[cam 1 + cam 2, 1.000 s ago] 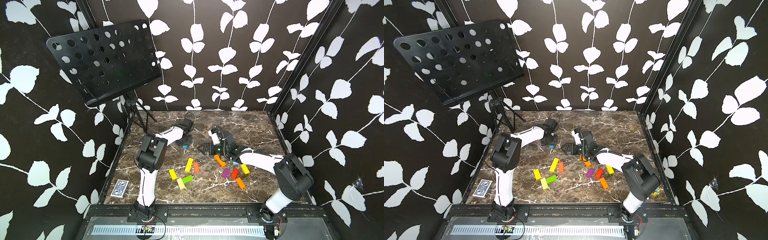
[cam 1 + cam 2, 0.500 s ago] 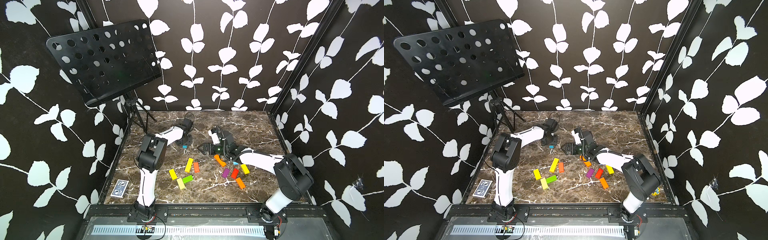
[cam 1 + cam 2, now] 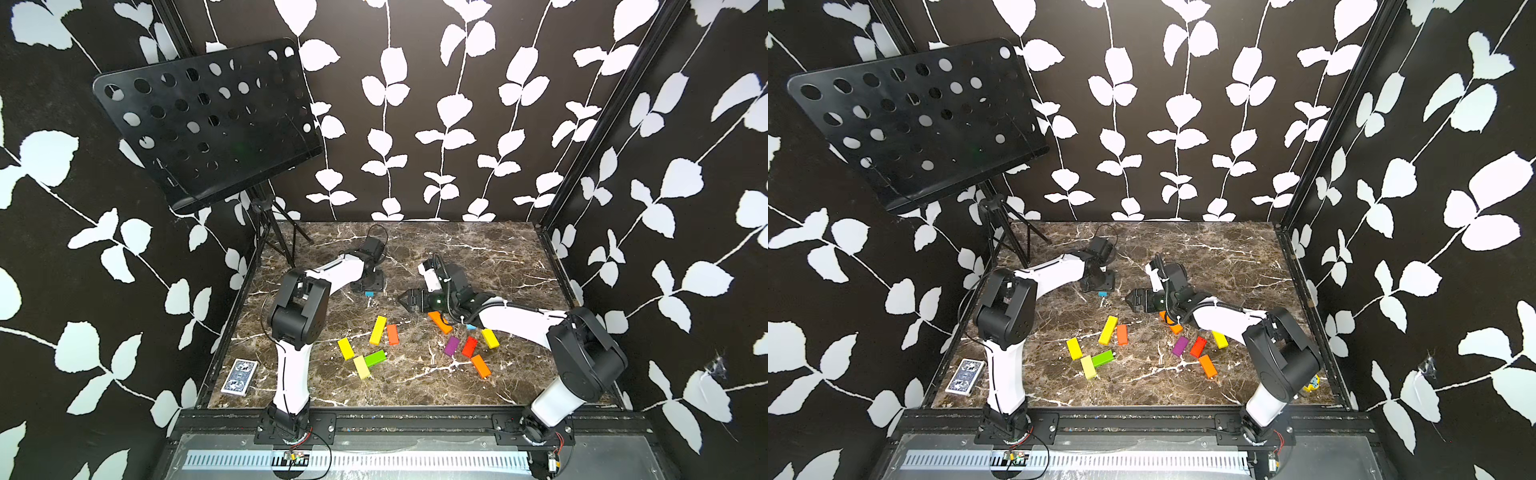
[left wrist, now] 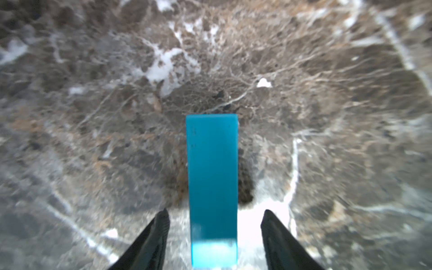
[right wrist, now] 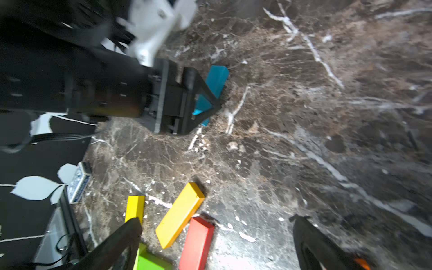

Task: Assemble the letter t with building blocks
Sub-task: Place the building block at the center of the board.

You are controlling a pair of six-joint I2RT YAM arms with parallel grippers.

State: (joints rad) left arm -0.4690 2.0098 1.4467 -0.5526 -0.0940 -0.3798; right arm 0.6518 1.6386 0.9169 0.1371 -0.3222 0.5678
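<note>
The left gripper [image 4: 215, 212] has its jaws apart, clear of the blue block [image 4: 212, 175] lying alone on the table [image 3: 478, 257], so I'd say the first piece is laid; next, the right gripper [image 5: 216, 220], wide open and empty, should fetch the long yellow block [image 5: 180, 215].

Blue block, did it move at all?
No. In a top view the blue block stays put, as far behind the long yellow block as before.
</note>
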